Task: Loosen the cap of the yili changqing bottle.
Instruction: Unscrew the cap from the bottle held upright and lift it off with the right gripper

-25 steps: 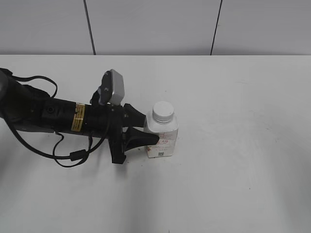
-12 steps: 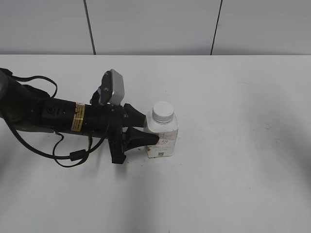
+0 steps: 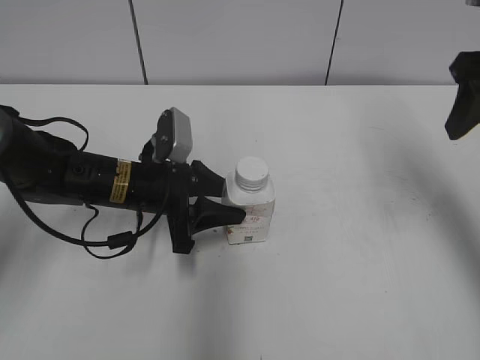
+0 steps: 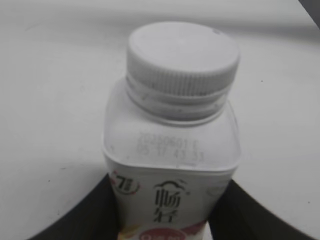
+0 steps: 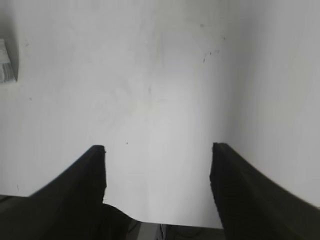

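The yili changqing bottle [image 3: 250, 210] stands upright near the table's middle, white with pink-red print; it fills the left wrist view [image 4: 172, 165]. Its ribbed white cap [image 3: 251, 173] sits on the neck, also seen from the left wrist [image 4: 182, 55]. My left gripper [image 3: 225, 201] reaches in from the left and is shut on the bottle's body, one black finger on each side [image 4: 167, 215]. My right gripper [image 3: 463, 94] shows at the far right edge, high above the table. In the right wrist view it is open [image 5: 159, 150] over bare table and holds nothing.
The white table [image 3: 360, 247] runs back to a grey panelled wall [image 3: 240, 41]. The left arm's black body and cables [image 3: 67, 180] lie across the table's left side. A small white object edge shows at the right wrist view's upper left [image 5: 6, 65].
My right gripper has come into the exterior view at the far right edge. The left gripper and the bottle have not moved.
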{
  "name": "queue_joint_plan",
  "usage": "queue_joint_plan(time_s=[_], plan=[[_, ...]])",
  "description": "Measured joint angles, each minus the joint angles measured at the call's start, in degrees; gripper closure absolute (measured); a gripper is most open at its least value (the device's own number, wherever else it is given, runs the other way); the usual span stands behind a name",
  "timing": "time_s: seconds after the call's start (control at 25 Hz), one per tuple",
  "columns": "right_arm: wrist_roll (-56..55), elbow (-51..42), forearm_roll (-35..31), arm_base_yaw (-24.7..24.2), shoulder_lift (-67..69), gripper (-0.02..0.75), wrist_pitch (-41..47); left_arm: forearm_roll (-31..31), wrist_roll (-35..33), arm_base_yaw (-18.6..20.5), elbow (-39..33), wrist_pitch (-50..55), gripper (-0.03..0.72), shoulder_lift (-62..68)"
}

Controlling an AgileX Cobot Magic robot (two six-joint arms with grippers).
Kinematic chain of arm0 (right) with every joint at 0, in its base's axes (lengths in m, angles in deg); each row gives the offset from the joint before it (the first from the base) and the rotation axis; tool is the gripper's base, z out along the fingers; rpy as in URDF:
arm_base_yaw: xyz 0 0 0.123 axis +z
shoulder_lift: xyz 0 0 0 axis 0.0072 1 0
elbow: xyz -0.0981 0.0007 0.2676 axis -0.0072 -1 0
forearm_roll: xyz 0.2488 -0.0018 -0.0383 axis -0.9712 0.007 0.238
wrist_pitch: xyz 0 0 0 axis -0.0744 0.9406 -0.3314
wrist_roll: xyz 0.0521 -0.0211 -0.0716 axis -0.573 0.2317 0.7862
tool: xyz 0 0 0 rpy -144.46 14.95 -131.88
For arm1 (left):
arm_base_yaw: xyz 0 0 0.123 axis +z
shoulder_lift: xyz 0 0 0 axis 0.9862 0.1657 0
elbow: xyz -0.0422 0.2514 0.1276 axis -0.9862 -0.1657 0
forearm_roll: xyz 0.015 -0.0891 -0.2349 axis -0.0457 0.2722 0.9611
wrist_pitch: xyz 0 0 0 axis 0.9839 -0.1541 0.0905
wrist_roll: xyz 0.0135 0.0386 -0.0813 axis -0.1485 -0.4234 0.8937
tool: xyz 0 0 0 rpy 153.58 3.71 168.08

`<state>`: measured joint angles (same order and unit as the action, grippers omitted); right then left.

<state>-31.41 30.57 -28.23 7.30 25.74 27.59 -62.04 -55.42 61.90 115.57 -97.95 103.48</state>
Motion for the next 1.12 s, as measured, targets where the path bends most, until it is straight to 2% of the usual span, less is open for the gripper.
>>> queue_joint_plan(time_s=[0.24, 0.76, 1.12], plan=[[0.27, 7.11, -2.21, 1.35, 4.11, 0.238, 0.12, -1.27, 0.0, 0.0, 0.0, 0.0, 0.366, 0.0], [-3.1, 18.72, -2.09, 22.43, 14.89, 0.237, 0.29, -1.41, 0.0, 0.0, 0.0, -0.05, 0.367, 0.0], [-10.14, 23.68, -2.09, 28.76, 21.81, 0.238, 0.29, -1.41, 0.0, 0.0, 0.0, -0.05, 0.367, 0.0]])
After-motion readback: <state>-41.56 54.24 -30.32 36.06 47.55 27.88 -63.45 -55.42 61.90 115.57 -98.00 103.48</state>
